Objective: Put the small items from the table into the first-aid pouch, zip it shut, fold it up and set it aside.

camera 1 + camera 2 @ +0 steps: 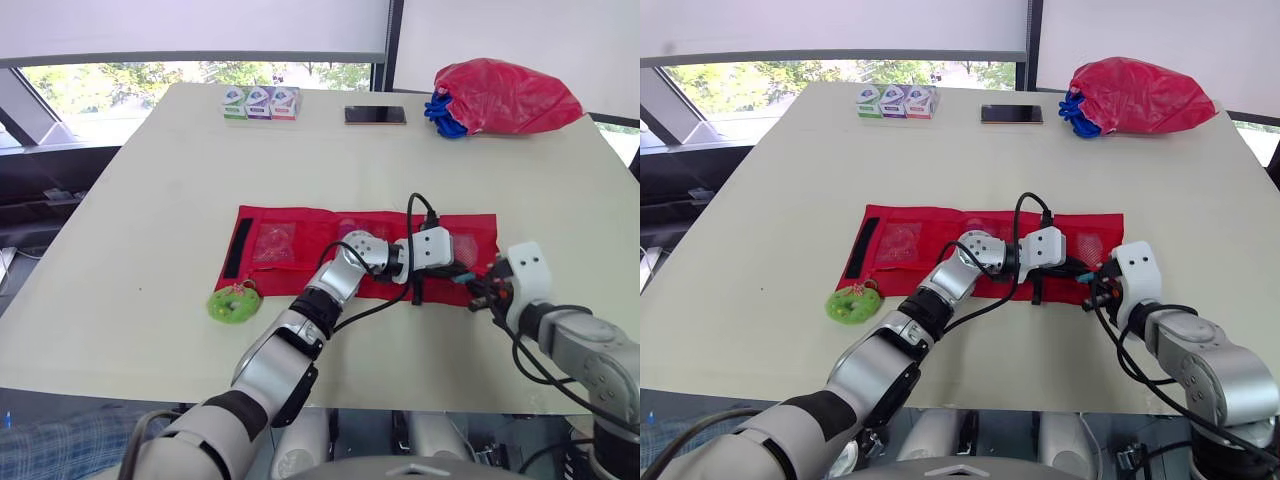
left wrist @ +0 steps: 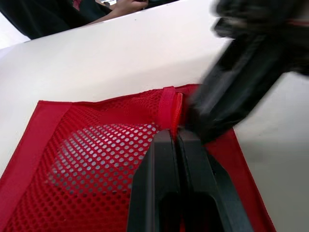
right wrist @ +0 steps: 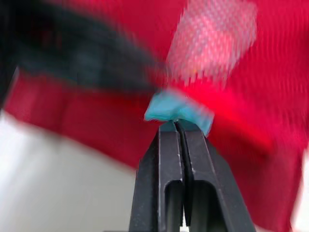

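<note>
pouch [image 1: 290, 226] spread flat, right gripper [image 3: 175, 125] — teal item [image 3: 170, 109] pinched

We see a red pouch [image 1: 300, 240] with fine-holed mesh [image 2: 96, 154] in the same red and a black strip [image 1: 240, 247] at one end. The desk [image 1: 150, 200] is cream. The ring [image 1: 233, 303] is bright green, dotted pink. The right tool [image 3: 176, 126] has black fingers and pinches a teal scrap [image 3: 176, 110]. The bag [image 1: 510, 98] is red with blue cloth [image 1: 440, 112] beside it, and the boxes [image 1: 260, 102] are green, purple and pink.
</note>
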`<state>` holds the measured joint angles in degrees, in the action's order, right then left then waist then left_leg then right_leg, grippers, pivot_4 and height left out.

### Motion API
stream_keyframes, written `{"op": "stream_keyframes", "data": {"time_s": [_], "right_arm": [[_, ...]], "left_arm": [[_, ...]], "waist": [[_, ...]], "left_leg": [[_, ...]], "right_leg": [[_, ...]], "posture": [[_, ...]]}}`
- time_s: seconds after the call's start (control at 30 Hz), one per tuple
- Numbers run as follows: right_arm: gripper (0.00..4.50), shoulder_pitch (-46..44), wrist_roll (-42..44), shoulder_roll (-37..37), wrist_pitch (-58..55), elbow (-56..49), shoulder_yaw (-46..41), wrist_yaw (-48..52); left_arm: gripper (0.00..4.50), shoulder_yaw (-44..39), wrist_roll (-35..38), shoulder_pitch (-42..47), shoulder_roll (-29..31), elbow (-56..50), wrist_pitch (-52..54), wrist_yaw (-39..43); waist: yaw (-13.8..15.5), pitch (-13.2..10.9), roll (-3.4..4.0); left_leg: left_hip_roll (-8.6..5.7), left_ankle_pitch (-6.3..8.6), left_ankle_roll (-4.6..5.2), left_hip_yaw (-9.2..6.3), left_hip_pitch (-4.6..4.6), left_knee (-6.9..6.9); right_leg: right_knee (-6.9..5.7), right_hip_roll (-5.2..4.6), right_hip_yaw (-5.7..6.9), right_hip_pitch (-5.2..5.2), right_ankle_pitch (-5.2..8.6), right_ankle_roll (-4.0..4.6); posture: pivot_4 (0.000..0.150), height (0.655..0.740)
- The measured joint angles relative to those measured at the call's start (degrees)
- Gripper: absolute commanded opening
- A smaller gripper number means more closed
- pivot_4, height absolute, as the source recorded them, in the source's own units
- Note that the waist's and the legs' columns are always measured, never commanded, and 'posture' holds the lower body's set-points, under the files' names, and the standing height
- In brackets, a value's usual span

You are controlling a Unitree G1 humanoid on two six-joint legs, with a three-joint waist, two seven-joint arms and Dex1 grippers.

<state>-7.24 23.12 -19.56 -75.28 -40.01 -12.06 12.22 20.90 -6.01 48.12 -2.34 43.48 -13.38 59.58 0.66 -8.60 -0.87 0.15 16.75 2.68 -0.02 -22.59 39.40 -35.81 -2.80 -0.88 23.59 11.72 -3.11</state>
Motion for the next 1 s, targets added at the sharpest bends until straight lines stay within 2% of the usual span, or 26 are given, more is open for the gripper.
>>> {"op": "stream_keyframes", "data": {"time_s": [0.2, 0.3, 0.4, 0.43, 0.47, 0.53, 0.6, 0.67, 0.7, 0.87, 1.0], "right_arm": [[0.03, 0.7, -2.0, 0.7, 3.1, 1.8, -0.2, -2.2], [0.03, 5.4, -0.7, -3.7, 5.9, 0.1, -1.3, 2.4], [0.72, 10.3, 1.3, -7.8, 12.1, -1.8, -5.0, 9.0], [1.43, 11.5, 3.0, -7.7, 13.1, -1.9, -7.4, 10.5], [1.63, 11.9, 3.6, -7.7, 13.3, -1.9, -8.5, 11.2], [2.31, 12.9, 4.6, -7.7, 14.1, -1.7, -10.9, 11.6], [3.43, 13.5, 5.0, -7.3, 14.4, -0.2, -13.8, 11.1], [4.32, 13.6, 5.8, -5.8, 13.8, 1.2, -14.4, 10.3], [4.47, 13.6, 7.1, -4.1, 12.6, 2.0, -14.4, 9.7], [4.47, 13.0, 11.8, 0.3, 6.6, 2.7, -14.9, 7.3], [4.47, 13.2, 12.8, 0.3, 5.5, 2.6, -14.8, 5.9]], "left_arm": [[0.0, 0.3, 0.0, 0.0, -0.3, 0.0, -0.5, 0.3], [0.0, 0.5, 0.0, 0.0, -0.4, 0.0, -0.8, 0.6], [0.0, 0.4, 0.0, 0.0, -0.2, 0.4, -1.0, 0.6], [0.0, 0.4, 0.0, 0.1, -0.5, 0.7, -1.0, 0.5], [0.0, 0.5, 0.0, 0.1, -0.5, 0.8, -1.1, 0.5], [0.0, 0.4, 0.0, 0.1, -0.6, 1.1, -1.2, 0.5], [0.0, 0.4, 0.0, 0.1, -0.7, 1.6, -1.6, 0.5], [0.0, 0.4, 0.0, 0.1, -0.9, 2.1, -1.7, 0.4], [0.0, 0.4, 0.0, 0.1, -1.2, 2.1, -1.8, 0.4], [0.0, 0.4, 0.0, 0.3, -1.4, 2.3, -2.1, 0.4], [0.0, 0.0, 0.4, 0.4, -1.4, 2.3, -2.1, 0.6]], "waist": [[0.2, 0.0, 0.01], [0.2, 0.0, 0.02], [0.1, 0.0, 0.01], [0.0, 0.0, 0.01], [0.0, 0.0, 0.01], [0.1, 0.0, 0.01], [0.1, 0.0, 0.01], [0.1, 0.0, 0.01], [0.1, 0.0, 0.01], [0.1, 0.0, 0.03], [0.1, 0.0, 0.03]], "left_leg": [[-0.01, 0.0, 0.0, -0.01, -0.04, 0.0], [-0.02, 0.0, 0.01, -0.03, -0.06, -0.01], [-0.02, 0.01, 0.01, -0.03, -0.04, -0.01], [-0.01, 0.0, 0.01, -0.03, -0.03, 0.0], [-0.01, 0.0, 0.01, -0.04, -0.01, 0.0], [0.0, 0.0, 0.0, -0.04, -0.01, 0.01], [0.01, 0.0, 0.0, -0.01, 0.0, 0.02], [0.01, 0.0, 0.0, -0.01, 0.0, 0.01], [0.01, 0.0, 0.0, -0.03, 0.0, 0.0], [0.06, 0.0, 0.0, -0.03, -0.02, 0.01], [0.05, 0.0, 0.0, -0.01, -0.02, 0.02]], "right_leg": [[0.02, -0.02, 0.03, 0.0, 0.0, 0.0], [0.04, -0.02, 0.03, 0.0, 0.01, 0.0], [0.04, -0.01, 0.0, -0.01, 0.01, -0.02], [0.04, 0.02, 0.0, -0.01, 0.01, -0.02], [0.02, 0.03, 0.0, -0.02, 0.01, -0.01], [0.0, 0.05, -0.01, -0.02, 0.01, -0.01], [0.0, 0.04, -0.04, -0.02, 0.01, -0.01], [0.0, 0.04, -0.04, -0.01, 0.01, -0.01], [0.0, 0.04, -0.03, -0.01, 0.01, 0.0], [0.0, 0.01, -0.04, -0.01, 0.01, 0.0], [0.01, -0.01, -0.06, -0.01, 0.01, -0.01]], "posture": [[0.15, 0.74], [0.15, 0.74], [0.15, 0.74], [0.15, 0.74], [0.15, 0.74], [0.15, 0.74], [0.15, 0.74], [0.15, 0.74], [0.15, 0.74], [0.15, 0.74], [0.15, 0.74]]}}
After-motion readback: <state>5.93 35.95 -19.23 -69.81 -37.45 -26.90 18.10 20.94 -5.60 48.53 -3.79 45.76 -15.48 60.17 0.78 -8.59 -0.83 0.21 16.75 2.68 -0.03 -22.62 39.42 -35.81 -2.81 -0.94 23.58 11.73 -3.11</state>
